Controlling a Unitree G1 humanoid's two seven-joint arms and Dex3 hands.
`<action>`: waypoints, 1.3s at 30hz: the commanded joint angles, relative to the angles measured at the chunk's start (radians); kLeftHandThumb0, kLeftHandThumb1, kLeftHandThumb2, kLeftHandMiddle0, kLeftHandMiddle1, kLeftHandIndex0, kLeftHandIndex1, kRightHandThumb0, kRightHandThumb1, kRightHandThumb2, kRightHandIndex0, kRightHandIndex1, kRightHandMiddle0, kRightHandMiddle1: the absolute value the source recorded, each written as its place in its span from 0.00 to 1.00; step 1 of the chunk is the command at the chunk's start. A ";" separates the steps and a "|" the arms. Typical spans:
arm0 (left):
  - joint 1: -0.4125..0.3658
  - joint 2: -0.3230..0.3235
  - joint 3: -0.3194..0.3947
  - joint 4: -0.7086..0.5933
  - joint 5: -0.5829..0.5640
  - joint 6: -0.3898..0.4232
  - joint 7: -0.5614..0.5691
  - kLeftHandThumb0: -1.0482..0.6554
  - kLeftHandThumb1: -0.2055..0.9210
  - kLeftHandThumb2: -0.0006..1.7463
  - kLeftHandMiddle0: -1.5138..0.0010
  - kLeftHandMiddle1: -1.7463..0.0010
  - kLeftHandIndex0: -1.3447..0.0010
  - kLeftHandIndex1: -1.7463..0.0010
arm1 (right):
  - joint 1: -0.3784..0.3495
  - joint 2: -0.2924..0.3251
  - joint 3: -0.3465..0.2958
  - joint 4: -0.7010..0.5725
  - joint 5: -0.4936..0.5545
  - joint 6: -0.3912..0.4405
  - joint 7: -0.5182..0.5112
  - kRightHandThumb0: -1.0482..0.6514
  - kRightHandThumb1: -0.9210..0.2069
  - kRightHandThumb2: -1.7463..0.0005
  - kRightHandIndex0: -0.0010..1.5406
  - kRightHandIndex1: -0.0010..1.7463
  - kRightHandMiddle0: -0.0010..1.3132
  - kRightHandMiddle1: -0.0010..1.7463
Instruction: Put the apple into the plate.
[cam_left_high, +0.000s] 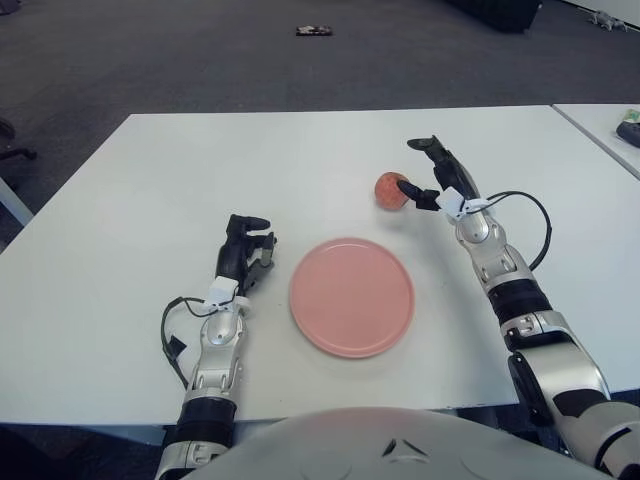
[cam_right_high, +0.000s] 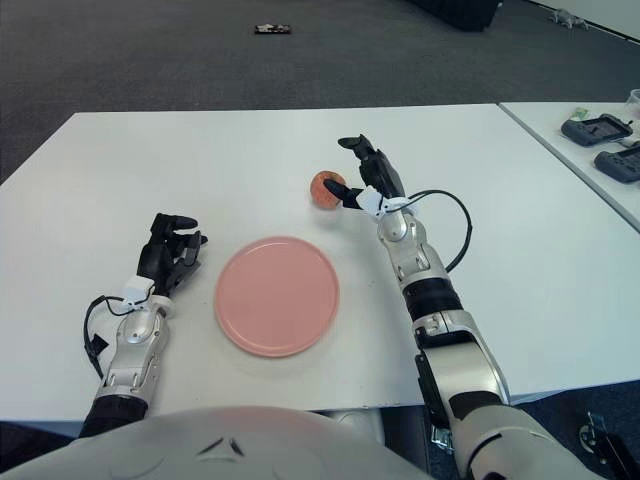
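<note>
A reddish apple (cam_left_high: 389, 190) sits on the white table (cam_left_high: 150, 180), beyond the right rim of a round pink plate (cam_left_high: 352, 296). My right hand (cam_left_high: 410, 166) is just right of the apple with its fingers spread. One lower finger hovers above the apple's right side, and an upper finger arches above and behind it. The apple still stands on the table. My left hand (cam_left_high: 247, 243) shows left of the plate, fingers relaxed and holding nothing.
A second white table (cam_right_high: 560, 120) stands to the right with dark devices (cam_right_high: 598, 129) on it. A small dark object (cam_left_high: 314, 31) lies on the grey floor beyond the table. A black cable (cam_left_high: 540, 222) loops off my right wrist.
</note>
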 joint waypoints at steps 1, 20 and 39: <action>-0.010 -0.002 0.004 0.015 0.003 -0.030 0.014 0.41 0.98 0.32 0.75 0.18 0.84 0.00 | -0.117 -0.012 0.027 0.133 -0.023 -0.009 0.001 0.18 0.19 0.62 0.00 0.03 0.00 0.20; -0.016 -0.003 0.004 0.031 0.013 -0.052 0.027 0.41 0.98 0.32 0.75 0.17 0.84 0.00 | -0.343 -0.020 0.185 0.386 -0.131 0.007 0.033 0.12 0.31 0.60 0.00 0.00 0.00 0.09; -0.011 -0.006 0.006 0.027 0.008 -0.055 0.026 0.41 0.98 0.32 0.74 0.19 0.85 0.00 | -0.464 0.039 0.325 0.586 -0.219 0.035 0.066 0.01 0.17 0.75 0.00 0.00 0.00 0.00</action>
